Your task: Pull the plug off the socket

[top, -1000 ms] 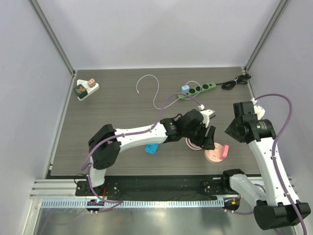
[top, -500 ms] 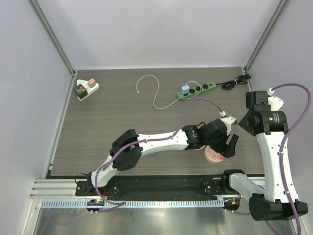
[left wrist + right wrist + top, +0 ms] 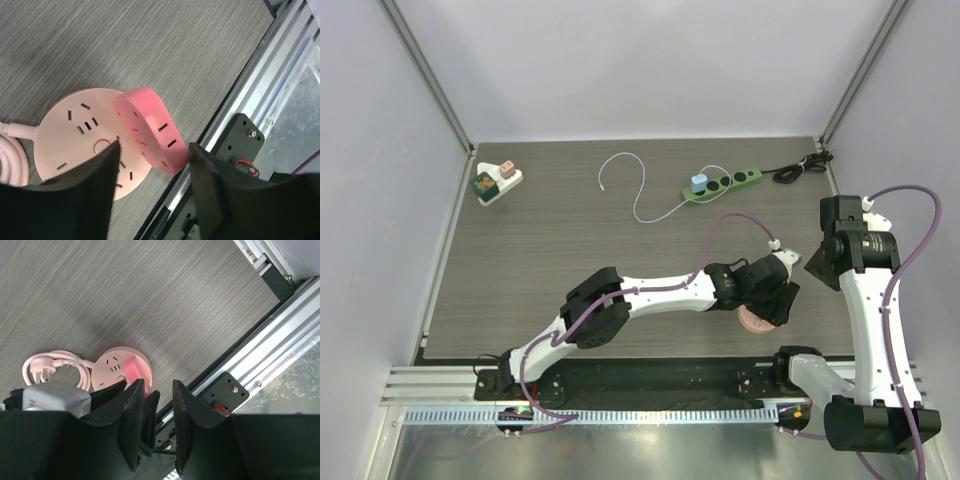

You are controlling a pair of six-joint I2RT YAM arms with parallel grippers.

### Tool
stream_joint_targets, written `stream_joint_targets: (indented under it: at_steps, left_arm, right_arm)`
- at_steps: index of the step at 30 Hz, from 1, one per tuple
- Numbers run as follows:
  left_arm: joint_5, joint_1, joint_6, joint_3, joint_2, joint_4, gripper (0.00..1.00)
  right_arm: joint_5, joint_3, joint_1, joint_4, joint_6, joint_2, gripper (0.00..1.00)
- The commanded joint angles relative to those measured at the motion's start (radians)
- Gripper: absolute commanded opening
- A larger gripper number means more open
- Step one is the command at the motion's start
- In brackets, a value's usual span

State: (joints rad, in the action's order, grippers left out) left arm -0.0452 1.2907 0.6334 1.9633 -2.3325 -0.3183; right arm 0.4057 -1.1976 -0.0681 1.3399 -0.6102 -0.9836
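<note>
Round pink socket (image 3: 65, 145) lies flat on the table (image 3: 570, 230), near-right area, close to the metal rail (image 3: 260, 75) along the near edge. Deeper-pink plug (image 3: 150, 127) sits on the socket's top face twd its right side, leaning over at an angle; can't tell if its pins are in the slots. Socket's pink cord (image 3: 50, 367) is coiled just to its left, touching the table.

Left arm reaches from the near-left base across to the right, w/ the left gripper (image 3: 155, 145) down over the socket. Jaws apart, one finger each side of the plug. One finger (image 3: 215, 195) looks to touch the plug's end, while a sliver of socket face shows between the other finger (image 3: 85, 200) & the plug, so not clamped as far as the wrist view shows.

Right gripper (image 3: 157, 385) hangs above the table, just right of the socket, pointing down. Jaws a narrow gap apart, nothing between them. It's clear of plug & socket.

Far side: green power strip (image 3: 722, 185) lies right of centre w/ a blue plug (image 3: 698, 183) in its left end, a black cord (image 3: 800, 167) bunched at the far-right corner. Thin white cable (image 3: 638, 190) loops from the strip's left end twd centre. Small white socket block (image 3: 497, 182) sits far left, well apart from the rest
</note>
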Motion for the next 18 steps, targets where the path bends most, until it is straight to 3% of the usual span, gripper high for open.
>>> stream_joint_targets:
  at_steps: [1,6,10,15,18]
  left_arm:
    - [-0.018,-0.013,0.017,0.005,0.018,0.015,0.53]
    - [-0.096,-0.057,0.038,-0.081,0.062,0.091,0.31]
    - [-0.177,-0.091,0.060,-0.110,0.064,0.133,0.21]
    - [-0.199,-0.120,0.078,-0.147,0.076,0.171,0.00]
    - [-0.200,-0.142,0.083,-0.159,0.079,0.177,0.00]
  right_arm:
    - [-0.028,0.035,-0.007,-0.022,0.003,0.020,0.35]
    - [-0.139,0.133,-0.016,-0.064,-0.005,0.025,0.35]
    - [-0.225,0.213,-0.019,-0.119,0.001,0.016,0.35]
    - [-0.217,0.270,-0.021,-0.139,-0.005,0.008,0.35]
    - [-0.214,0.309,-0.022,-0.160,-0.006,0.008,0.35]
